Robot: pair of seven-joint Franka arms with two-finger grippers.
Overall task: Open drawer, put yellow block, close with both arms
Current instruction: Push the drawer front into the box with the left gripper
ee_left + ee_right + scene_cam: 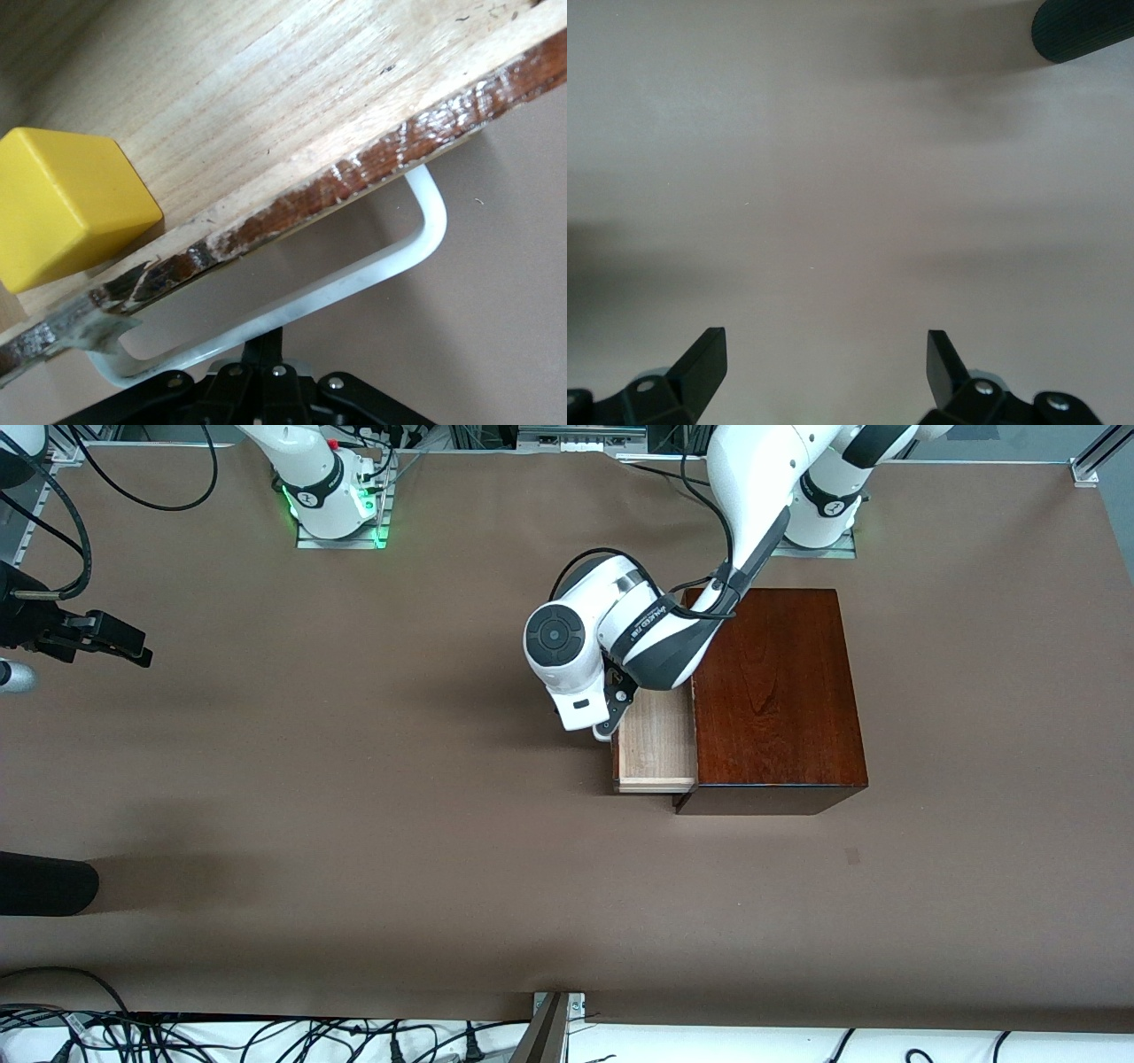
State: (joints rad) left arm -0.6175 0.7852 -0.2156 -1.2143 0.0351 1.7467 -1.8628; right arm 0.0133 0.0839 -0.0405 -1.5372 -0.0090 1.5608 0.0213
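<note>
So, largest first: brown cloth-covered tabletop [354, 850], with the glossy dark mahogany box [775, 691] sitting toward the left arm's end. Its drawer [656, 748], a pale bare-wood tray with a dark reddish-brown front, is pulled partway out toward the right arm's end.

White jointed left arm [647, 633] reaches from its base down over the box and hangs over the farther half of the drawer, hiding that part in the front view. Left gripper [611, 713] is at the drawer front, only partly visible there. White jointed right arm [314, 469] shows just its base and black gripper; it waits off to its own end of the tabletop.

Left wrist view fills the gap: white metal bar handle [354, 274] runs along the drawer front, with the left gripper [261, 359] shut against the handle. Small bright yellow cube, the yellow block [66, 204], lies inside the drawer on the wood floor, just beside the front wall. Front view does not show the block; the arm covers it.

Right wrist view: right gripper [824, 363] has its jaws spread wide, holding nothing, over bare tabletop. A black ribbed cylinder end [1085, 27] sits at the frame corner.

Black cables [266, 1036] lie along the near tabletop edge.
</note>
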